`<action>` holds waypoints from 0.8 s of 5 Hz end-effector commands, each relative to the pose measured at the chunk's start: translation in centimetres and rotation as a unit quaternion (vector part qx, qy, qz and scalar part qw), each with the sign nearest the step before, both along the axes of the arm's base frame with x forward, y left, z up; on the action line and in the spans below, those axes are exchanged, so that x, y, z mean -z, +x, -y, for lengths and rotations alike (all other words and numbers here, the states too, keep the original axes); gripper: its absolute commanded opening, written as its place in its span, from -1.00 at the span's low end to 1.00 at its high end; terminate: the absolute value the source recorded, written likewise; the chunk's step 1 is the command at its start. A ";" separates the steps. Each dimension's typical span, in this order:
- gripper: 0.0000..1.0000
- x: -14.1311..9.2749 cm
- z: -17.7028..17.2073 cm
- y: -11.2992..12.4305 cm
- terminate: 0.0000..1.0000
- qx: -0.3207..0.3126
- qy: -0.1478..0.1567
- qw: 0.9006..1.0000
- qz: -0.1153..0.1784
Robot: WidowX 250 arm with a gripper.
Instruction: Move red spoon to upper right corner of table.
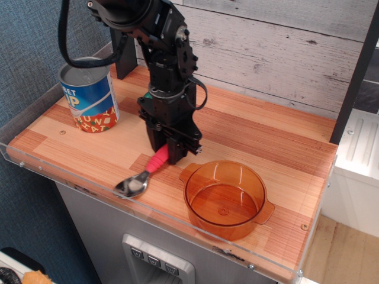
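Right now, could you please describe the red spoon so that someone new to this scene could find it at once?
Start at the table and find the black tool near its front edge, between the blue can and the orange pot. The red spoon sticks out from the tool: the only item with a ribbed pinkish-red handle and shiny silver bowl.

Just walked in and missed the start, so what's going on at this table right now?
A black robot arm has its hand closed on the pink-red handle of the spoon, near the front edge of the wooden table. The spoon's metal bowl points toward the front rim. An orange pot sits just to the right, and a blue can stands at back left.
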State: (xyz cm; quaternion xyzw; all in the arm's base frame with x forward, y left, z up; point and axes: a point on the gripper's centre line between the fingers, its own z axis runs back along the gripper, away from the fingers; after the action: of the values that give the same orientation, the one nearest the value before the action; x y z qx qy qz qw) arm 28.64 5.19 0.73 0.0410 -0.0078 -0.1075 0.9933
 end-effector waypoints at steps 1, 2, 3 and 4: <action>-1.00 -4.3 -1.6 -0.1 -1.00 -0.062 0.029 0.997 0.025; -1.00 -6.5 -3.1 -1.0 -1.00 -0.120 0.012 0.992 0.033; -1.00 -8.3 -3.2 -1.2 -1.00 -0.133 0.009 0.990 0.037; -1.00 -9.9 -2.2 -0.7 -1.00 -0.169 0.010 0.985 0.029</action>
State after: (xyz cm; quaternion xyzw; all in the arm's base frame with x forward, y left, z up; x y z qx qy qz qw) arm 27.84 7.23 9.14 0.0470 0.0008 0.0651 0.9968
